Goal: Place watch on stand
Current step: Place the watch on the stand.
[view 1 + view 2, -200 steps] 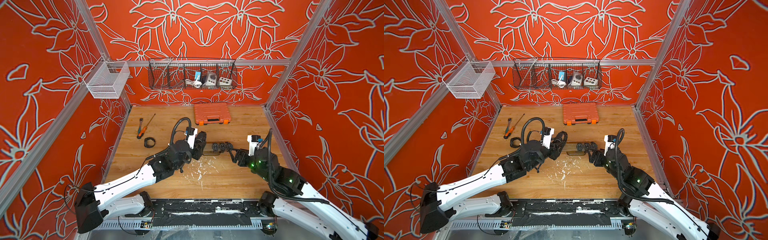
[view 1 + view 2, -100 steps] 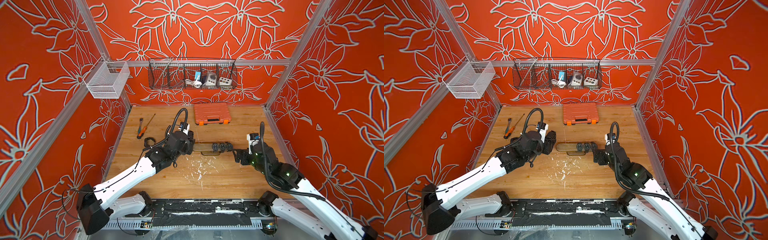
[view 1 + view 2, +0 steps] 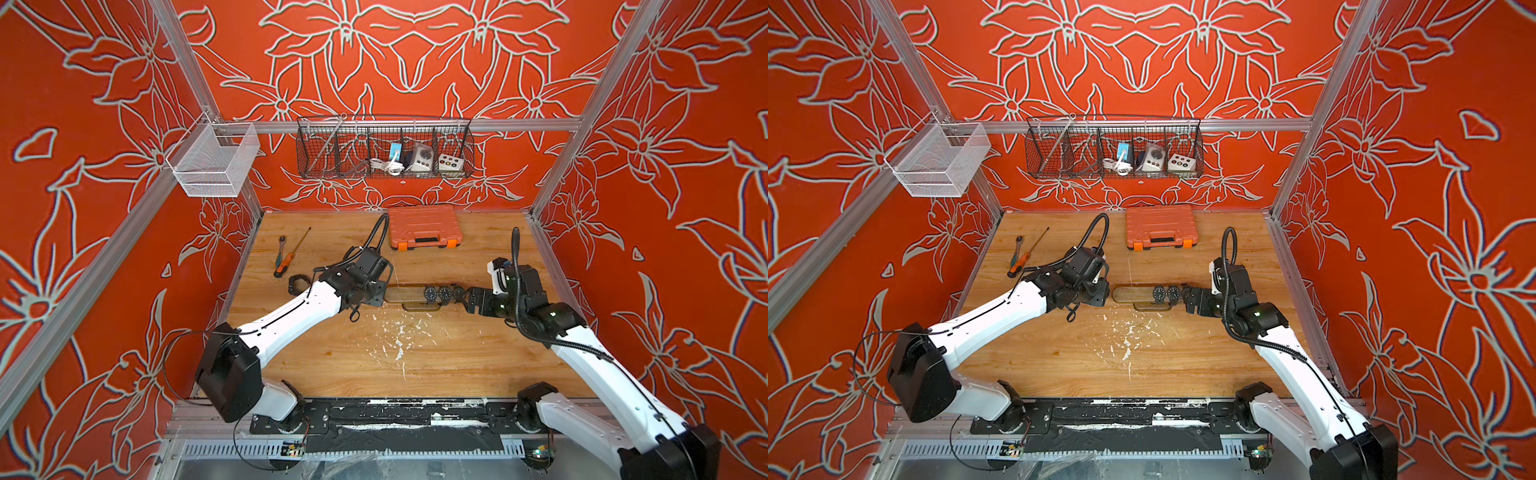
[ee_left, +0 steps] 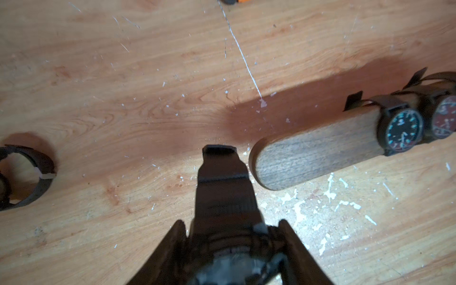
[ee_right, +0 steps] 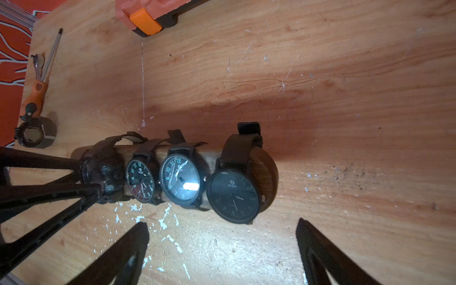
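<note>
Dark-brown stand (image 4: pixel 318 154), orange case (image 3: pixel 424 226), black watches (image 5: pixel 233 195)

**Readable markings: watch dials only**

Seen in the right wrist view. On the teal-marked watch (image 5: pixel 140 181): numerals 10 and 12. On the grey watch (image 5: pixel 179 179): numerals 10, 11 and 12. On the large black watch (image 5: pixel 233 195): a small logo and brand line, too faint to read.
</note>
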### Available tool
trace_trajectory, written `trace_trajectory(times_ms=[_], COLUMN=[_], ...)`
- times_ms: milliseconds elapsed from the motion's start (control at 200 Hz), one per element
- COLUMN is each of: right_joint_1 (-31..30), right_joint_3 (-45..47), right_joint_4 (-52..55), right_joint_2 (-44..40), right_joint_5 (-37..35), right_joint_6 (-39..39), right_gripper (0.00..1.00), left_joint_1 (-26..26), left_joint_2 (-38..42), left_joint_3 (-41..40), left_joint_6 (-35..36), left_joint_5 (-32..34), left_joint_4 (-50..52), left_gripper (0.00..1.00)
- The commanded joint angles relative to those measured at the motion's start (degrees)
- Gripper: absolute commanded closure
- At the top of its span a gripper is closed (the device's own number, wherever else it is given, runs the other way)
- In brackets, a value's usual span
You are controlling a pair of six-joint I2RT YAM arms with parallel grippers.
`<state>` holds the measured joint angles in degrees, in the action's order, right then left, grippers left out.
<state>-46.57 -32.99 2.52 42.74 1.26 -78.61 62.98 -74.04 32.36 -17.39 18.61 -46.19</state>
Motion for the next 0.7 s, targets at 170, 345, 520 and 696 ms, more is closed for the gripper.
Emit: trace_trajectory(times_ms=[170,345,520,696], right_joint_1=[-0.87,-1.23,-1.46,-1.59], right_joint_3=[1.35,1.42,1.54,1.75], right_joint_4=[-3.09,-3.4,-3.71,-4.73], right_joint_2=[-0.17,0.15,0.17,0.84], right_joint_5=[-1.09,-1.0,-1.26,-0.95], right_joint_6=[-1.99,-2.12,-2.19,-2.21], right_gripper=[1.0,1.0,1.0,1.0], left_joint_1=[-1.57,-2.42,-2.78,-2.86], left_joint_2=[-0.48,-0.61,-0.72,-0.93], left_joint_3=[-0.31,-0.44,-0.07,0.47], left_joint_6=[-1.67,-2.3,-2.52,-2.23], left_joint_5=[-2.06,-3.72,-5.11,-6.97], left_joint_4=[-6.43,-6.97,-6.53,-6.09], left_gripper=[0.23,0.31,0.38,0.44])
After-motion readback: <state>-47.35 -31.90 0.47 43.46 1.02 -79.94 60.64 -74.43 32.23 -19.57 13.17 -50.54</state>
